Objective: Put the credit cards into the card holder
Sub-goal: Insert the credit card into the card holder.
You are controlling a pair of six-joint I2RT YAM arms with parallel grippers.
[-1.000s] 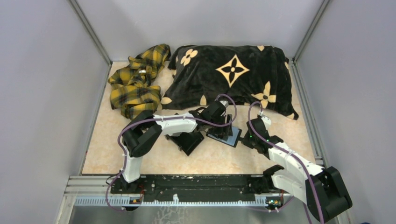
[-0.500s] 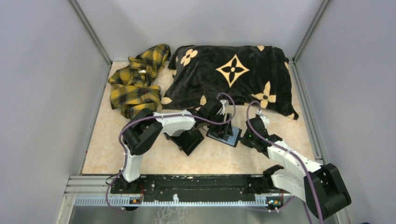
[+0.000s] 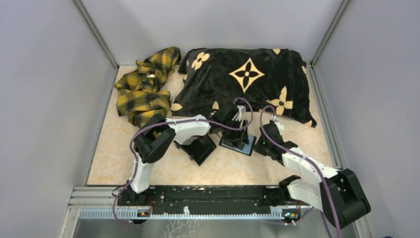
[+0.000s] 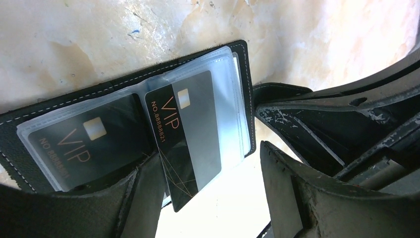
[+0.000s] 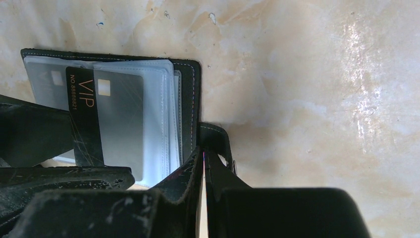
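Note:
The card holder (image 3: pixel 246 148) lies open on the table, its clear sleeves facing up (image 4: pixel 243 74). One black VIP credit card (image 4: pixel 74 144) sits in the left sleeve. A second black-and-grey VIP card (image 4: pixel 190 134) is partly in the right sleeve, its near end sticking out beside my left finger (image 4: pixel 143 198). My left gripper (image 4: pixel 213 198) is open just above the holder (image 3: pixel 237 131). My right gripper (image 5: pixel 204 161) is shut, its tips at the holder's right edge (image 5: pixel 190 99) beside the clasp strap (image 5: pixel 218 141). It shows in the top view (image 3: pixel 261 145).
A black rectangular tray (image 3: pixel 200 148) lies just left of the holder, under the left arm. A black pillow with tan flowers (image 3: pixel 242 79) fills the back of the table. A yellow plaid cloth (image 3: pixel 143 89) is bunched at the back left.
My left gripper has edged slightly right over the holder. My right gripper has barely moved.

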